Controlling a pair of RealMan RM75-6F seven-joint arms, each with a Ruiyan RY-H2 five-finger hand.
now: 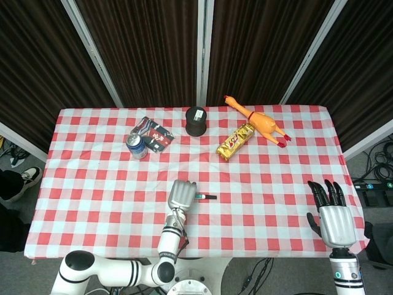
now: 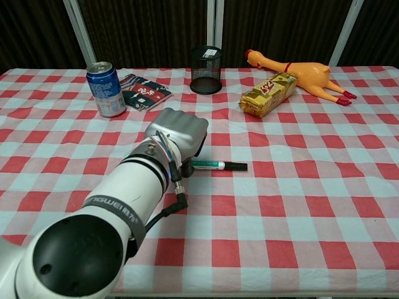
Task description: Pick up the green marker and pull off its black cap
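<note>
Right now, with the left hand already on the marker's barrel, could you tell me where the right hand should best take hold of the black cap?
Probably the free end of the black cap, approached from the robot's right. The green marker lies flat, its cap pointing away from the left hand, which covers the barrel's other end. The right hand is open near the table's right edge, on the cap's side.
</note>
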